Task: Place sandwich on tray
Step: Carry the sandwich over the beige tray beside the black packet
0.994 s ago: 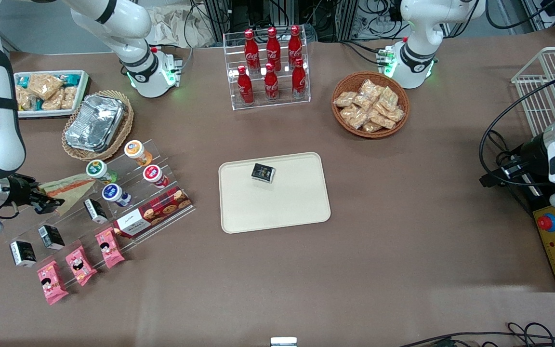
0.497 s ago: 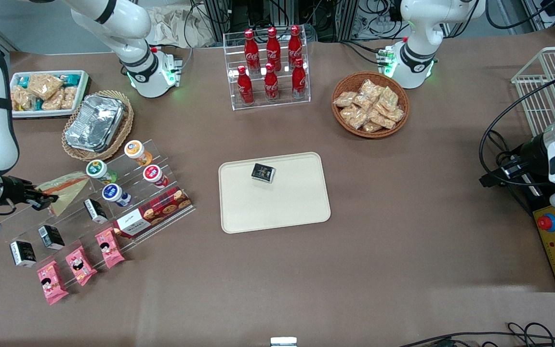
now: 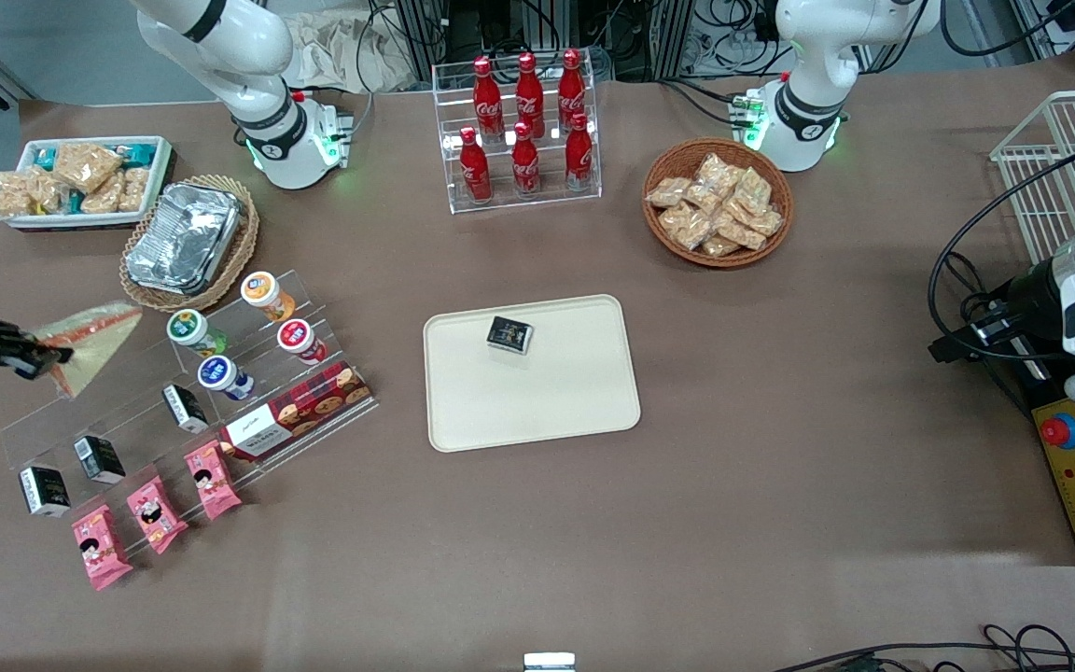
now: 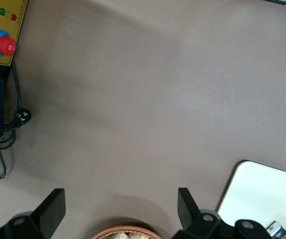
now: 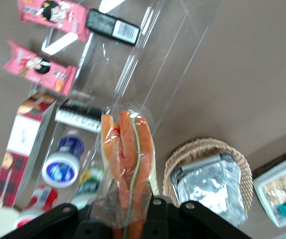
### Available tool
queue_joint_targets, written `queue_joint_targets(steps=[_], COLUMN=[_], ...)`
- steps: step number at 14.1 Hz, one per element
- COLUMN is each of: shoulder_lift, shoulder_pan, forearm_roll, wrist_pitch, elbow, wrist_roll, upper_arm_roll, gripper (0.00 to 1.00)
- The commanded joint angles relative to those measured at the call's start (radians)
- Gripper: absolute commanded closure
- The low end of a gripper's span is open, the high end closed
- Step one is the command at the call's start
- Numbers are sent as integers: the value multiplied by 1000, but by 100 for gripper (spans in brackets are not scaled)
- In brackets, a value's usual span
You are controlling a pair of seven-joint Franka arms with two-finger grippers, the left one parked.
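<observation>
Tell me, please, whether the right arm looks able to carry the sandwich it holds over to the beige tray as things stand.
Probably yes. The hand is shut on the sandwich, lifted off the clear stand. The tray lies open, holding only a small black packet.

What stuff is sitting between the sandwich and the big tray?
In the front view, a clear stepped display rack with small cups and a cookie box lies between the sandwich, held by the gripper, and the tray.

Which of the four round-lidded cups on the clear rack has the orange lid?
The orange-lidded cup, on the top step beside the foil basket; the others are green, red and blue.
</observation>
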Motion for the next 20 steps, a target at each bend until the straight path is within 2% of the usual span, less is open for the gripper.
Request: queue_joint_targets(steps=[1,4,7,9,13,17,20], shoulder_lift=[-60,-82,-95,-80,-4,85,142], shoulder_pan=[54,158,296,396,563,672,709], forearm_roll=[43,80,173,213,261,284,310], wrist_pitch=[-85,-136,-139,-130,34,190,232], elbow=[37,40,58,116,123,121,118], wrist_roll=[33,236,557,773,1074,1283,1296], upper_arm_roll=[0,2,3,2,0,0,-1], gripper=[100,100,100,100,100,100,100])
